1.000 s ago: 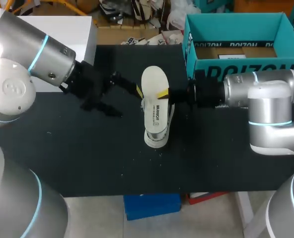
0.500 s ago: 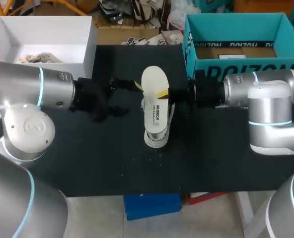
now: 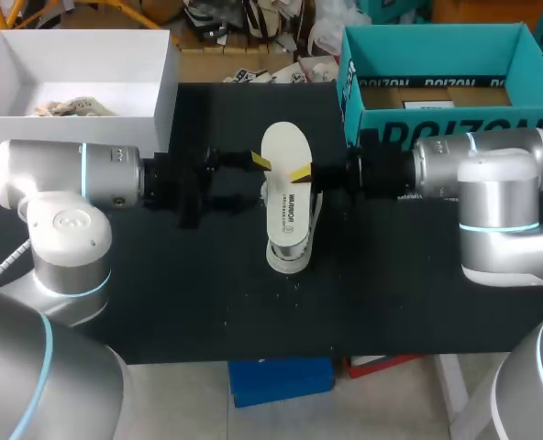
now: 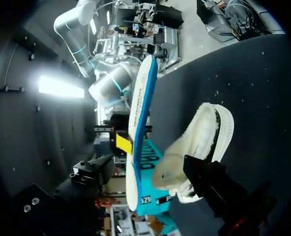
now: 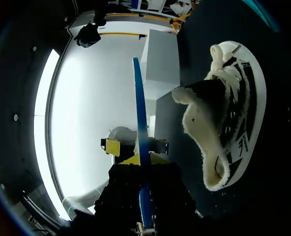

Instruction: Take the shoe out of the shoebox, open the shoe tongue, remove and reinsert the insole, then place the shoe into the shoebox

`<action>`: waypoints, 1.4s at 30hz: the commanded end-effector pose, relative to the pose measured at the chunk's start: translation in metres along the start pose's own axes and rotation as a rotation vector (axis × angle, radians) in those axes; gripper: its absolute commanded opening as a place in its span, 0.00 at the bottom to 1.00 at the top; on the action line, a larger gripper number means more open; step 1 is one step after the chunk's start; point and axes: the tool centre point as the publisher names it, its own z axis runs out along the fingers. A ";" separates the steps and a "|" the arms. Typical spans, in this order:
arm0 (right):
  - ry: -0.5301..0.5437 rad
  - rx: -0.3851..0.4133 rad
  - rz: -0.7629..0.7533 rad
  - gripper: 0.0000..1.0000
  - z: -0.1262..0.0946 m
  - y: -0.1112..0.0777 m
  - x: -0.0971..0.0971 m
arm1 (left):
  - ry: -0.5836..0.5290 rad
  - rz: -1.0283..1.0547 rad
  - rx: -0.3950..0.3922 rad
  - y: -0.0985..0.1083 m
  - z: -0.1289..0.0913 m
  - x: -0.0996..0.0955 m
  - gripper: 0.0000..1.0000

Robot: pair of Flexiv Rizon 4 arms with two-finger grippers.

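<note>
**Head view: insole held up over the shoe**

In the middle of the frame the right gripper (image 3: 301, 176) was clamped on the white insole (image 3: 282, 151), one yellow tip showing on the insole's right edge. The insole hung above the white shoe (image 3: 290, 240), which lay on the black table (image 3: 207, 293) just below centre.

The left gripper (image 3: 246, 179) came in from the left with its fingers spread and holding nothing. One yellow tip was just beside the insole's left edge.

The teal shoebox (image 3: 437, 124) sat at the upper right and a white box (image 3: 166, 92) at the upper left.

In the right wrist view the insole (image 5: 138, 113) ran edge-on between that gripper's fingers, with the shoe (image 5: 234, 123) beside it, fleecy lining showing.

In the left wrist view the insole (image 4: 140, 108) stood ahead of the parted fingers, the shoe (image 4: 204, 137) next to it.
</note>
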 end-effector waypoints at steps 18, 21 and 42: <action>-0.002 -0.003 0.001 0.00 0.002 0.000 0.000 | -0.081 0.055 -0.004 0.013 0.028 -0.014 0.48; -0.002 -0.003 0.001 0.00 0.002 0.000 0.000 | -0.086 0.057 -0.005 0.014 0.033 -0.015 0.45; -0.002 -0.003 0.001 0.00 0.002 0.000 0.000 | -0.115 0.045 -0.016 0.020 0.049 -0.018 0.00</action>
